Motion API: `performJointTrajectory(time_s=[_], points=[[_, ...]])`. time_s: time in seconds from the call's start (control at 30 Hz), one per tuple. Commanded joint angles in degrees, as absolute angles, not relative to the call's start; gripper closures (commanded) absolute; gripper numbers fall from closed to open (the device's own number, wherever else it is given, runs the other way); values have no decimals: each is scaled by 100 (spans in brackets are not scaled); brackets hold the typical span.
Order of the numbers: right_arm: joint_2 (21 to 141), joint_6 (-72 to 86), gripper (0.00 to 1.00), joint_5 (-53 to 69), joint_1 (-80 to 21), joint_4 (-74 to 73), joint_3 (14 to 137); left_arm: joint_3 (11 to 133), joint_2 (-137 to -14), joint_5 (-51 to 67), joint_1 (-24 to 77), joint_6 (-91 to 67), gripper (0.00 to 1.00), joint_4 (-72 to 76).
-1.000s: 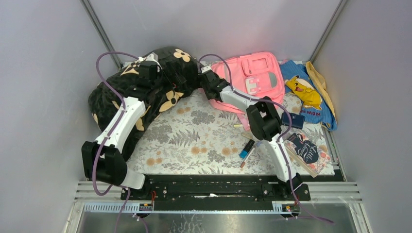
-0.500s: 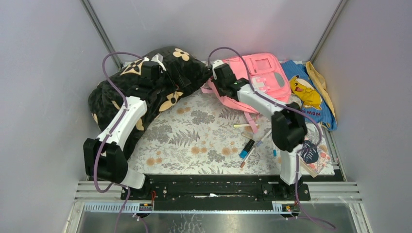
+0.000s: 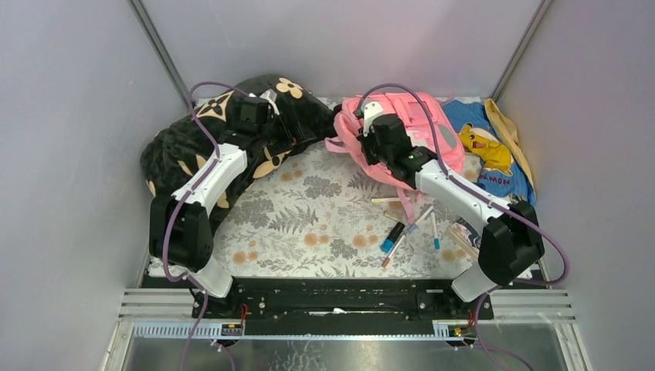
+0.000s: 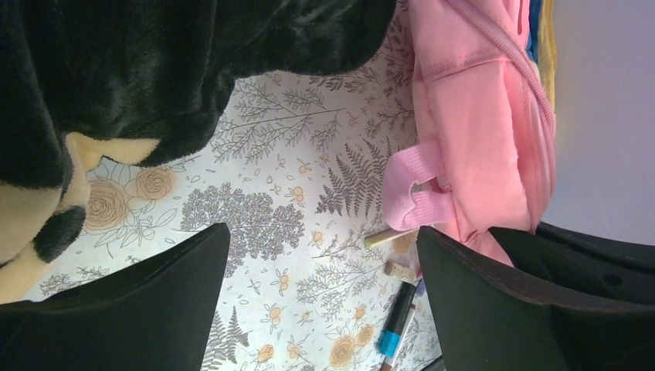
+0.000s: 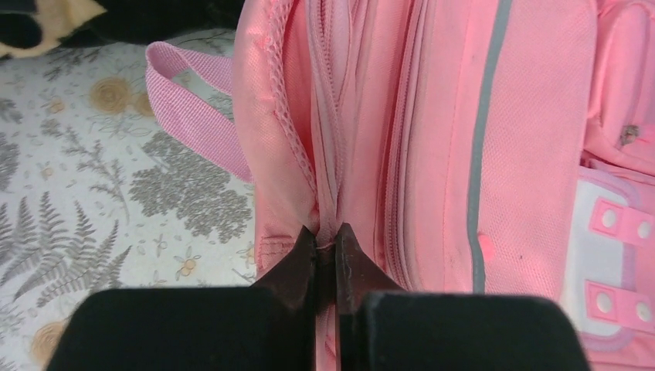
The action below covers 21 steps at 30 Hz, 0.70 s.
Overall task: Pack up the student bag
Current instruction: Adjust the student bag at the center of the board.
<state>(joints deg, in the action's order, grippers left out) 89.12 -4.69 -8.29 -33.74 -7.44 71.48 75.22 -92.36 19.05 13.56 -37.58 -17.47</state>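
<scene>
The student bag lies at the far right of the flower-printed tablecloth, front side up, its left edge close to the black pillow with tan flowers and its right edge against a blue cloth that bears a yellow cartoon figure. The white lettering under that figure is too small to read. In the right wrist view the bag shows a grey trim line, a white-and-pink patch with round snaps and a pink strap loop sticking out above the tablecloth. No brand or label on it can be made out. The right gripper holds the bag's left side up with its fingertips pressed together on the zip seam, pinching the fabric there. The left gripper hangs above the tablecloth between pillow and bag with its fingers spread wide and nothing between them. In its view the bag fills the right side and the pillow the upper left. Nearer the arms, on the cloth below the bag, lie a pale stick, a black-and-blue marker and some thin pens. A book shows only as a sliver beside the right arm, its cover hidden. A yellow strip of fabric lies along the far right edge beside the blue cloth.
</scene>
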Motion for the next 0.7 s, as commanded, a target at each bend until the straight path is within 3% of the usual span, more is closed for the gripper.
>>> performJointTrajectory(time_s=[0.0,0.27,0.3,0.37,0.47,0.53,0.67], points=[[8812,-160,100,-27,-3405,322,7239,7769,-9090,1719,1371,-3762,1,-1582],[10041,236,97,539,-3507,-255,8064,7720,-8562,1703,1371,-3599,1,-1674],[10350,361,80,621,-3513,-639,8451,7691,-8553,1686,1370,-3577,1,-1658],[11051,506,61,806,-3507,-1698,9523,7607,-8549,1786,1386,-3511,1,-1573],[11352,553,45,754,-3507,-2419,10253,7516,-8560,1874,1459,-3477,1,-1521],[10821,547,29,570,-3475,-2035,9762,7454,-8576,1872,1556,-3445,1,-1521],[9823,680,20,502,-3202,-1385,8535,7390,-8745,1902,1891,-3274,1,-1433]])
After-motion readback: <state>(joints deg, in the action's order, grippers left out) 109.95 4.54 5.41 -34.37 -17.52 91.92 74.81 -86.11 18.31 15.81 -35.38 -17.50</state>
